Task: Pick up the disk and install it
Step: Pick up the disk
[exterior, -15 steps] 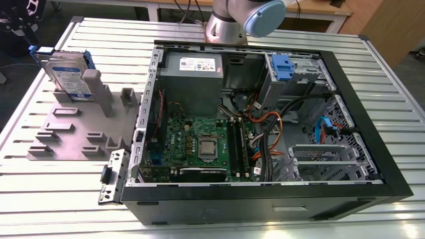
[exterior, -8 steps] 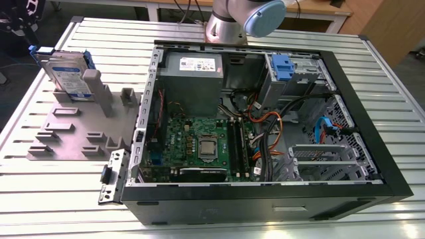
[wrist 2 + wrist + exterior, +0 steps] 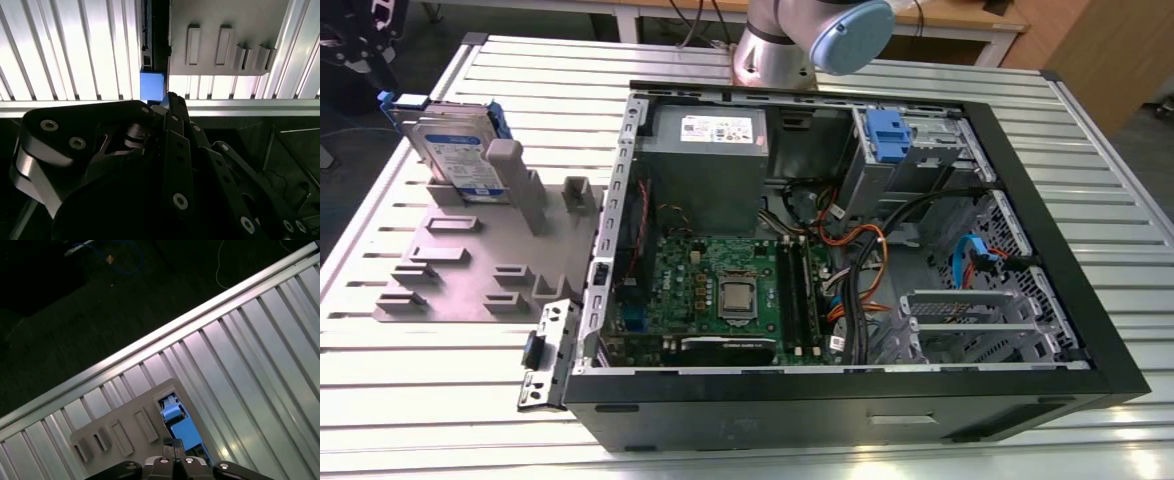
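Observation:
The disk stands on edge in a slot of the grey holder at the exterior view's left, silver with a white-and-blue label and blue side rails. My gripper hangs above and just beyond it, near the table's edge. Both wrist views look down on the disk's top edge, its blue rail just ahead of my gripper. The fingers look shut with nothing between them and stand apart from the disk.
An open computer case lies on the slatted metal table, with a motherboard, cables and a drive bay holding a blue clip. The arm's base stands behind the case. Beyond the table edge is dark floor.

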`<state>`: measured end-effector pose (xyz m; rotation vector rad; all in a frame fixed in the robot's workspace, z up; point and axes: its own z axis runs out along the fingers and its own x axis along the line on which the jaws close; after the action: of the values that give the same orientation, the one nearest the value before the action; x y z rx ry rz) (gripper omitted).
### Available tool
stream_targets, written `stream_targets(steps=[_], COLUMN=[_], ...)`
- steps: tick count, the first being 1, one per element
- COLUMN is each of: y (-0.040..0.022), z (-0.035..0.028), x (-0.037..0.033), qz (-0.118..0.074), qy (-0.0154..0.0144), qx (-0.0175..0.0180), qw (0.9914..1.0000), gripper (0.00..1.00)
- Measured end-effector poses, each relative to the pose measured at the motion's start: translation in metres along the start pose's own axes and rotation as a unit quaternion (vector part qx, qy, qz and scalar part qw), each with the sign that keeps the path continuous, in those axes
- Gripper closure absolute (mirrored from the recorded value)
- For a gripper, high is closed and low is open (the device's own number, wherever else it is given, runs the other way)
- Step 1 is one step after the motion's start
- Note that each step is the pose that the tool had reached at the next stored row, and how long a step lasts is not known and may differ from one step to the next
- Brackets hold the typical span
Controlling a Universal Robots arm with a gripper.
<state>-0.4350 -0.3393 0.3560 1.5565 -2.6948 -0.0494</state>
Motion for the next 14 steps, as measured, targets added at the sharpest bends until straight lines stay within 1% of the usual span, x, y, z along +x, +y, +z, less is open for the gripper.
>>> stream_targets(steps=[2,3,14], y=[0.0000,0.0000,0.0000], z=[0.0000,0.0000,0.0000], x=[0.0000,0.0000,0.0000], qz=[-0.010,-0.011,-0.011], qy=[0.0004,0.0005,0.0005], qx=[0.0001,0.0001,0.0001], qw=[0.99995,0.99994,0.99994], gripper=[0.89,0.89,0.89])
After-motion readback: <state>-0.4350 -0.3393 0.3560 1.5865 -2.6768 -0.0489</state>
